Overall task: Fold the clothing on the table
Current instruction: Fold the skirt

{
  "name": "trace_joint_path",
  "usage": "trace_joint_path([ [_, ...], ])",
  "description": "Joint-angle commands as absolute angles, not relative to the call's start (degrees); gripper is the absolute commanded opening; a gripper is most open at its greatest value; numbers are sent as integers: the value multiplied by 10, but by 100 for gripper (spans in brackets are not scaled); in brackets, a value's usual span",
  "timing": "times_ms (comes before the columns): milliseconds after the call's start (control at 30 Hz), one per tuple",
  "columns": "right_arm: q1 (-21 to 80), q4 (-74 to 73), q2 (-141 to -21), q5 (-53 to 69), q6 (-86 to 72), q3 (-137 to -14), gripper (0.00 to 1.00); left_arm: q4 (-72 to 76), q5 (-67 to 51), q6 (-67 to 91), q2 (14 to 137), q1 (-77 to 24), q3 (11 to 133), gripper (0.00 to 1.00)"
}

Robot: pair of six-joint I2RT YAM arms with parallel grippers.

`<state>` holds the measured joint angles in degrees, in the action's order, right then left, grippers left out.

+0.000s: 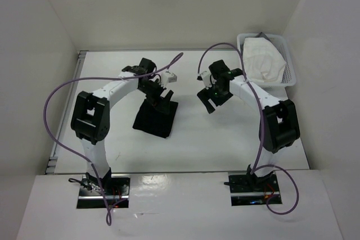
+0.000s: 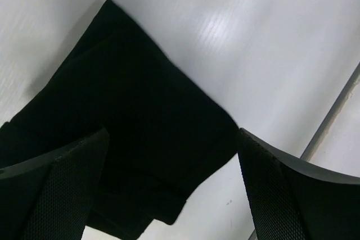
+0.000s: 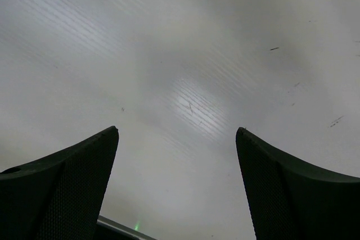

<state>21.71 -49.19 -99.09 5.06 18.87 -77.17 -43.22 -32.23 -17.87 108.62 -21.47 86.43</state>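
The clothing (image 1: 153,117) is a plain black garment lying folded into a compact stack left of centre on the white table (image 1: 191,144). Seen from the left wrist, the clothing (image 2: 129,127) fills the lower left, its layered edges showing. My left gripper (image 1: 161,97) hovers just above the stack's far edge, open, with nothing between its fingers (image 2: 281,195). My right gripper (image 1: 215,100) hangs over bare table to the right of the garment, open and empty; its fingers (image 3: 292,195) frame only white tabletop.
A white mesh basket (image 1: 288,77) holding a white cloth (image 1: 261,60) stands at the table's back right corner. White walls enclose the table on three sides. A metal edge strip (image 2: 332,113) runs along the table's side.
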Motion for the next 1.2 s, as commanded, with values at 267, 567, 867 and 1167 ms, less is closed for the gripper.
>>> trace_joint_path([
  [267, 205, -461, -964, 47, 175, -766, 89, -410, -386, -166, 1187, -137, 805, 100],
  [567, 205, -466, -957, 59, 175, -771, 89, -530, -365, -199, 1077, -113, 948, 100],
  [867, 127, -395, -875, 20, 124, -718, 89, -415, -232, -92, 795, 54, 752, 100],
  [1167, -134, -304, -800, 63, 53, -618, 94, -380, -245, -78, 698, 276, 603, 100],
])
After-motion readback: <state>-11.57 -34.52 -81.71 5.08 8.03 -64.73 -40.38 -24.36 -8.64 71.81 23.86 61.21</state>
